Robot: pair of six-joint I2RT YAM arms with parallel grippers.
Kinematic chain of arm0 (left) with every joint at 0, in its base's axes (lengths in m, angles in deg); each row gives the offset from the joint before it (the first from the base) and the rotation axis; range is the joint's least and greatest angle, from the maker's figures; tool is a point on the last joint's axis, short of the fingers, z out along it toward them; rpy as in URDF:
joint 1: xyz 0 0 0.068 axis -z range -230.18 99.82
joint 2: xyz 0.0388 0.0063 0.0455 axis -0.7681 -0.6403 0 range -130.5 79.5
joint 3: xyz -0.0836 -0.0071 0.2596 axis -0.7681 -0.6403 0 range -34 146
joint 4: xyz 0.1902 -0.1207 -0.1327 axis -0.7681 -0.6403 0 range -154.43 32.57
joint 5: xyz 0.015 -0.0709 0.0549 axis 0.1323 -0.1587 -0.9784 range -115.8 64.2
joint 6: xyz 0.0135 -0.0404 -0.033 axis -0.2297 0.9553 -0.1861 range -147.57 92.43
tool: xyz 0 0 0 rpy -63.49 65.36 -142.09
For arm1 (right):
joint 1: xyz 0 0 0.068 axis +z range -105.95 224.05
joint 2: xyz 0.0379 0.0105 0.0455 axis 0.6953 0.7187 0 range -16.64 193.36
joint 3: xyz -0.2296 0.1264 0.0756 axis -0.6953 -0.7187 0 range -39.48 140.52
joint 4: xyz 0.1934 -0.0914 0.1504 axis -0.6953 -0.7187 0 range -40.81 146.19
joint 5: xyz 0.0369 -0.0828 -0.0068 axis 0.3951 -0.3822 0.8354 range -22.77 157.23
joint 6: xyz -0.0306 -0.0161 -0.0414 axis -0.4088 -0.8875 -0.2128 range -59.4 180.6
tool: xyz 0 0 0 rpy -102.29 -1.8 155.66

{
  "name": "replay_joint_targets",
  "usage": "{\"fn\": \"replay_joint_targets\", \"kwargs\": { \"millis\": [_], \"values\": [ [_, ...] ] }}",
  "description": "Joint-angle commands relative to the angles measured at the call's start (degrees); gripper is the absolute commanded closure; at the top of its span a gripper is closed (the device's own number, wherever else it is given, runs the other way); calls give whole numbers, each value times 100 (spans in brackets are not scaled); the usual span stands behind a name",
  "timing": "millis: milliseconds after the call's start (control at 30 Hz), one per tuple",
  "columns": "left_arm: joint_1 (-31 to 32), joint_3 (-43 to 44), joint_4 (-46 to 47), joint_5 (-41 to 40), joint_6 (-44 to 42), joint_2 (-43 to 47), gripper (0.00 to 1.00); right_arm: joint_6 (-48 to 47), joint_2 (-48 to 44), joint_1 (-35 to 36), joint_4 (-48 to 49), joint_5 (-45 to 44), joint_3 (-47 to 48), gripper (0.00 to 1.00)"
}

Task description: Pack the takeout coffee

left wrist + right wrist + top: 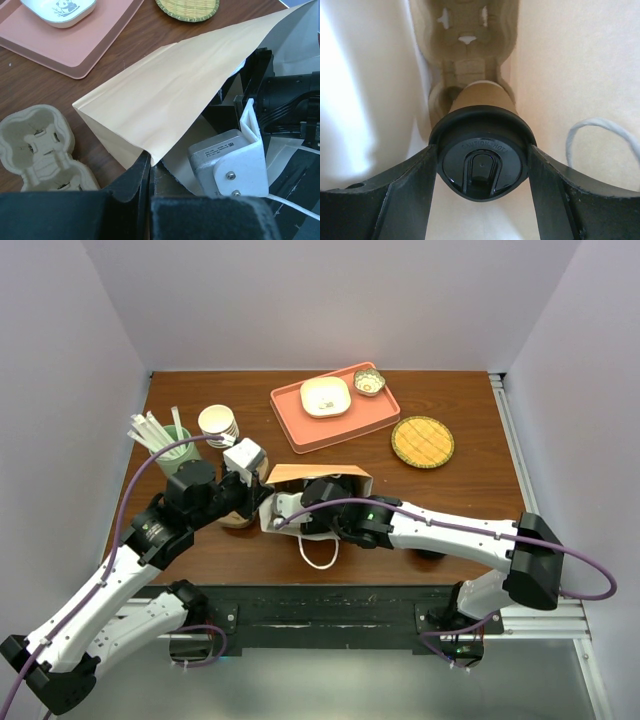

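Observation:
The brown paper bag (315,475) stands upright in the middle of the table. My left gripper (149,167) is shut on a corner of its rim and holds the mouth open. My right arm (440,530) reaches into the mouth, and the bag hides its fingers from above. In the right wrist view my right gripper (481,150) is shut on the takeout coffee (481,160), with both fingers against the sides of the black lid. The bag's walls (570,75) are on both sides of the cup. A pulp cup carrier (465,45) lies just beyond the cup's base.
A pulp cup carrier (35,145) sits on the table left of the bag. Behind are a stack of paper cups (217,423), a green cup of straws (165,440), a pink tray (300,425) with dishes, and a woven coaster (422,441). The bag's white handle (318,552) trails toward me.

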Motion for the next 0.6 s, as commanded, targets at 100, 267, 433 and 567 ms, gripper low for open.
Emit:
{"fn": "replay_joint_targets", "kwargs": {
  "millis": [100,267,433,567],
  "values": [
    [23,-64,408,198,-48,22,100,-31,-97,-52,45,-179,439,56],
    [32,-82,434,163,-74,-22,100,-75,-88,-52,10,-206,465,56],
    [58,-91,425,119,-126,-57,100,-75,-124,-52,-122,-188,430,57],
    [67,-73,408,22,-170,-92,100,-14,-194,-61,-122,-179,465,57]
  ]
}}
